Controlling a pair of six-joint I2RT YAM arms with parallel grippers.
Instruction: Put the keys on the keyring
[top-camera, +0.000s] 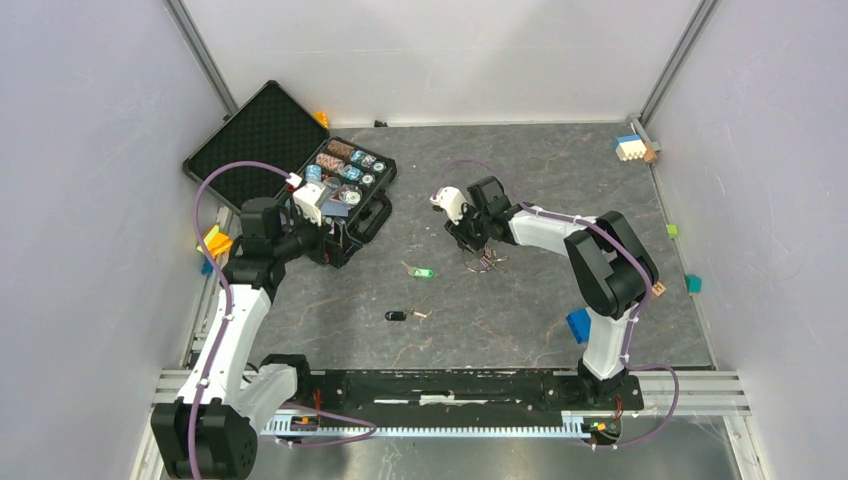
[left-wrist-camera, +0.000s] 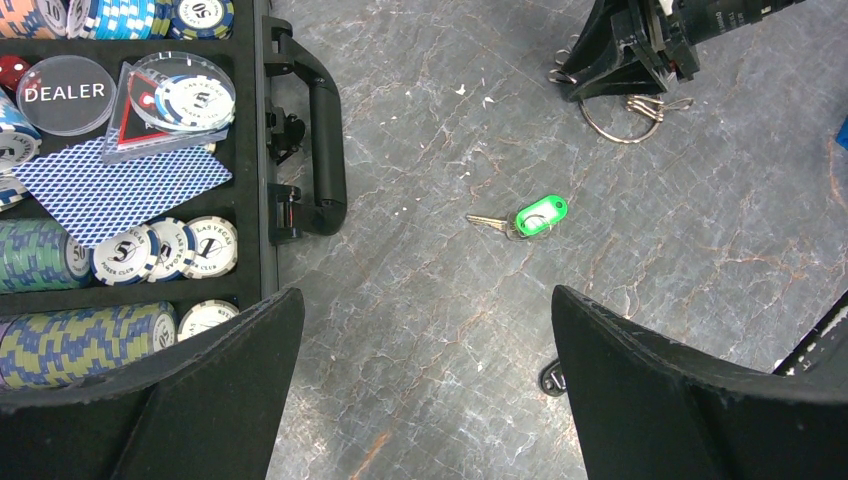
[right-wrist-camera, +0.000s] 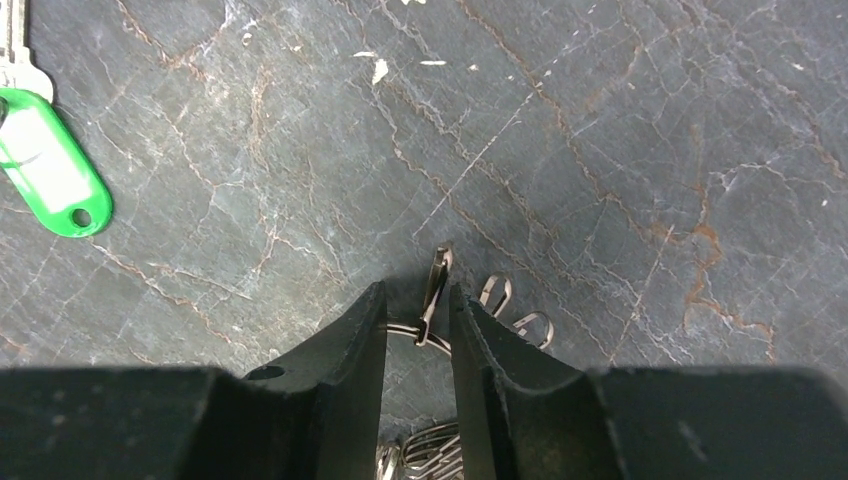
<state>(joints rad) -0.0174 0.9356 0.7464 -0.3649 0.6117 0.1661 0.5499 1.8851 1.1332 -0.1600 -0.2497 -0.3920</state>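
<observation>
The green-headed key (top-camera: 423, 271) lies flat on the table's middle; it also shows in the left wrist view (left-wrist-camera: 541, 215) and the right wrist view (right-wrist-camera: 48, 165). The black-headed key (top-camera: 396, 316) lies nearer the front; only its edge (left-wrist-camera: 550, 378) shows behind the right finger in the left wrist view. The keyring (top-camera: 487, 262) lies on the table with small metal pieces on it. My right gripper (right-wrist-camera: 417, 290) is down on it, jaws nearly closed with the ring wire (right-wrist-camera: 430, 335) across the narrow gap. My left gripper (left-wrist-camera: 428, 295) is open and empty, above bare table beside the black case.
An open black case (top-camera: 340, 190) of poker chips and cards stands at the back left, its handle (left-wrist-camera: 325, 130) facing the table's middle. Small coloured blocks lie along the table's edges, with a blue one (top-camera: 578, 325) by the right arm.
</observation>
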